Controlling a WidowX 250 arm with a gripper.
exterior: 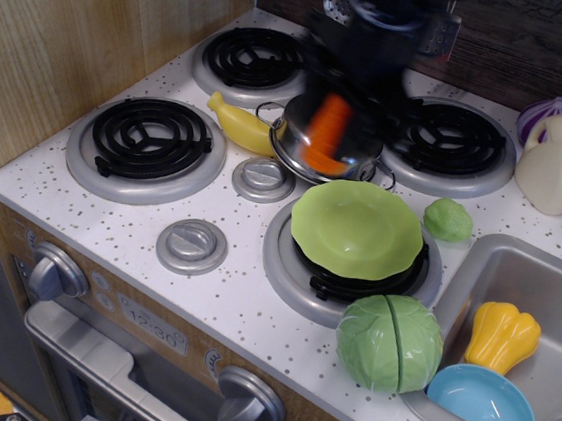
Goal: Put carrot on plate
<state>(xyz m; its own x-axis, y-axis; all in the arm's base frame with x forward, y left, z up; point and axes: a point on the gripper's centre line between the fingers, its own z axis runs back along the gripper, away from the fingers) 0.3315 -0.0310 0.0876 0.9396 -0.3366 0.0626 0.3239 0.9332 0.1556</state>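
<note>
My gripper (332, 125) is a black motion-blurred shape above the steel pot (317, 152), shut on the orange carrot (325, 133), which hangs in the air over the pot. The light green plate (357, 229) rests on the front right burner, just right and in front of the gripper, with nothing on it. The fingers themselves are smeared by motion, so their outline is unclear.
A yellow banana (240, 126) lies left of the pot. A green split cabbage (389, 343) sits in front of the plate, a small green vegetable (448, 219) to its right. The sink (552, 309) holds a squash (501, 335) and blue bowl (482, 405). A white bottle (558, 157) stands back right.
</note>
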